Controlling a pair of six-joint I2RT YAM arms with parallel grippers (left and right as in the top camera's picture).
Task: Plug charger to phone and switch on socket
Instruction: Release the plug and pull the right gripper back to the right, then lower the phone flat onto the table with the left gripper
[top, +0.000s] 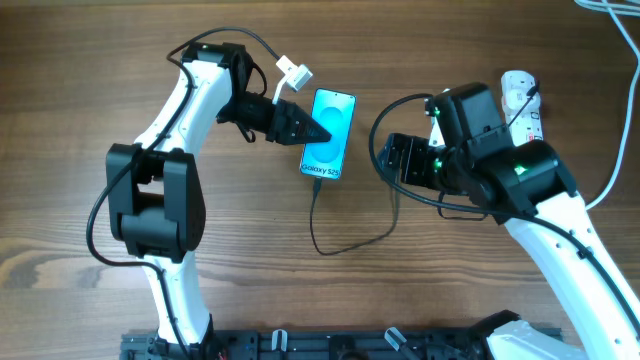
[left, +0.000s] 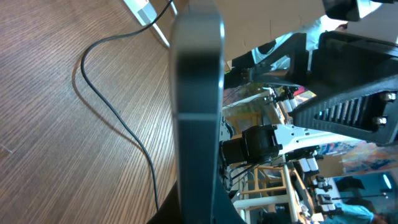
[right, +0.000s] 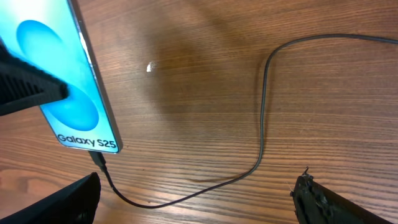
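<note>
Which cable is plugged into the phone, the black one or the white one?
The thin black cable: its tip sits in the phone's bottom edge, while the white cord lies by the power strip.

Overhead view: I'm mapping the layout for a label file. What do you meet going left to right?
Left arm's elbow → phone → right end effector → socket.

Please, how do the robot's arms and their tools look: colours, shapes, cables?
The left arm and right arm have white shells and bulky black joints, with thin black cables looping alongside. The left tool and right tool are black. Small green lights glow on the right arm.
</note>
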